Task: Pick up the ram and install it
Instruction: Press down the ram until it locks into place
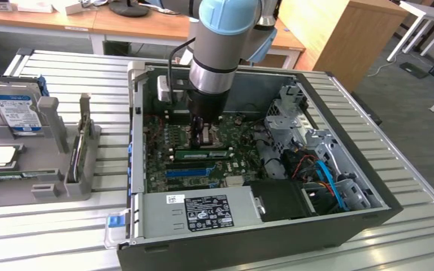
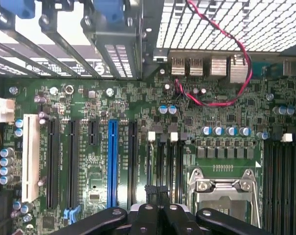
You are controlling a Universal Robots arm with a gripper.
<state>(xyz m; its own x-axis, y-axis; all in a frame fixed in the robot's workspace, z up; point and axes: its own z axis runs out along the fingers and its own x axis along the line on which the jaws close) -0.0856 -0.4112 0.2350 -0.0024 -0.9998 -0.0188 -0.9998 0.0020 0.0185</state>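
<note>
Jaws are pressed together, the dark fingers [image 2: 152, 215] meeting with no gap in the wrist view, and I cannot tell whether they pinch anything. They hang from the arm [image 1: 215, 62] inside the open computer case [image 1: 368, 186], low over the motherboard [image 1: 239, 144].

The ram [image 1: 202, 153] is a thin green stick with a pale label along its face. It stands on edge in the middle of the case, directly under the jaws. Whether they touch its top edge is unclear.

A silver power supply [image 1: 202, 212] in the near corner of the case carries a black label and a small white one; the print is too small to read. Outside the case, on the exterior view's left, a hard drive [image 1: 17, 113] with a blue-and-white label stands upright in a grey holder, its writing also unreadable.

Inside the case, the wrist view has a bright blue slot [image 2: 112, 161] among black ones, a metal processor socket [image 2: 223, 186] and a red-and-black wire [image 2: 236, 73] looping by the rear ports. The case walls stand close around the arm, while the slatted table [image 1: 420, 226] lies bare beyond the case on the exterior view's right
</note>
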